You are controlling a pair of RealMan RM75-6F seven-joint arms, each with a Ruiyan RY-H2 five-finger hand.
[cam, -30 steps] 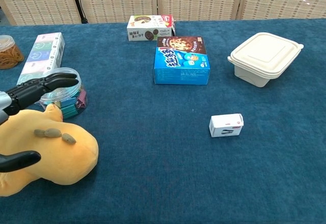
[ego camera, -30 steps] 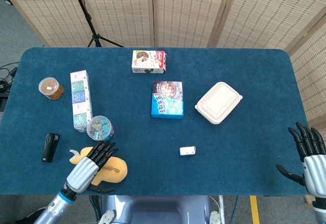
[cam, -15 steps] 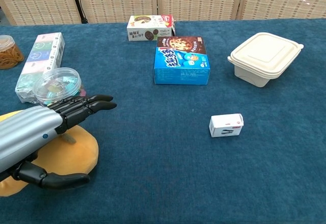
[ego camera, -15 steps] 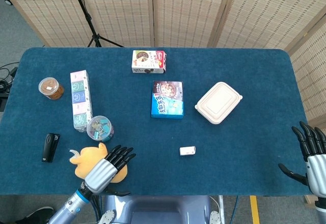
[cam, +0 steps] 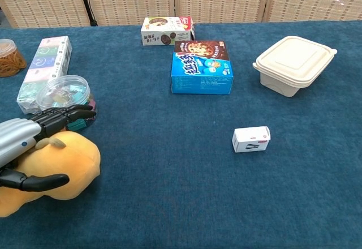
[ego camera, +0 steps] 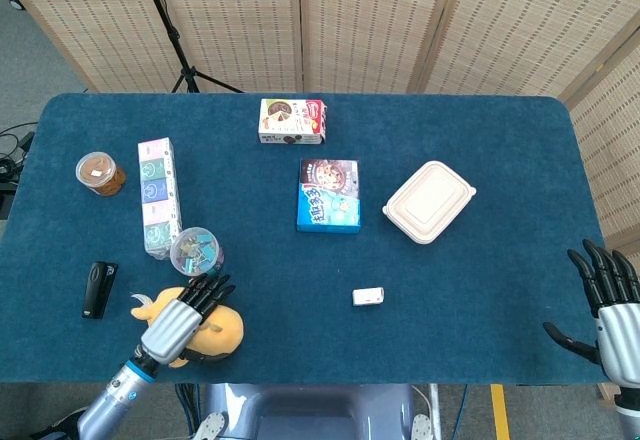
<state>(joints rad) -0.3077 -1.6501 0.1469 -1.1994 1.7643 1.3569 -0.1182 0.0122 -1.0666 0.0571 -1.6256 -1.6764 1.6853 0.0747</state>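
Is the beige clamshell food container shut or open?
Shut. The beige clamshell food container has its lid seated flat on the base all around, with no gap in either view.

I'm looking at a staged lab or studio setup, not a home: a table [ego camera: 480, 140] covered in blue felt cloth, woven folding screens [ego camera: 360, 20] standing behind it as a backdrop, a black tripod stand [ego camera: 175, 30] leaning in, cables [ego camera: 8, 150] lying on grey floor, and unrelated props sitting spread out.
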